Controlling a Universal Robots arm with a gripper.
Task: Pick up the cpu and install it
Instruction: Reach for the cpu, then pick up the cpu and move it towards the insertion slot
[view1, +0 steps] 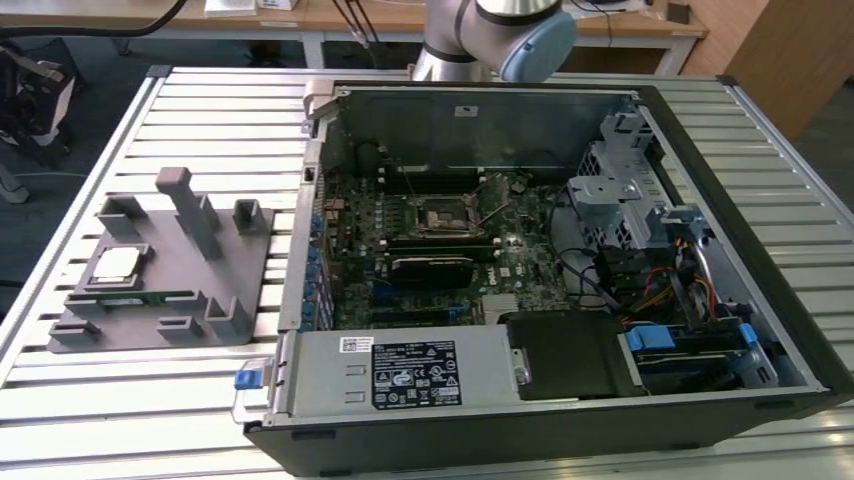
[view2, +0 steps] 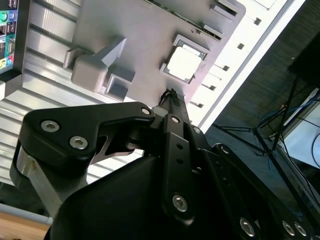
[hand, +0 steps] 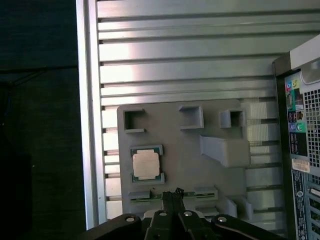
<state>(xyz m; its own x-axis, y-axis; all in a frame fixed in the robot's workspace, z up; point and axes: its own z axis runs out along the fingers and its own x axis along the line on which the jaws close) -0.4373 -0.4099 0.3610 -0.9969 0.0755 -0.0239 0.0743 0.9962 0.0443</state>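
An open computer case (view1: 747, 200) lies on your slatted surface (view1: 214, 110). The grey fixture (view1: 174, 300) sits beside it at the exterior view's left, with an upright post (view1: 187, 205) and a green memory stick (view1: 140, 297) near the cpu (view1: 118, 264). The cpu rests in its square recess. Your pincer (hand: 177, 192), tips together and empty, hangs apart from it.

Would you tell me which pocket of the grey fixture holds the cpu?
The square-framed pocket on the fixture's side away from the computer case; only it holds the silvery cpu.
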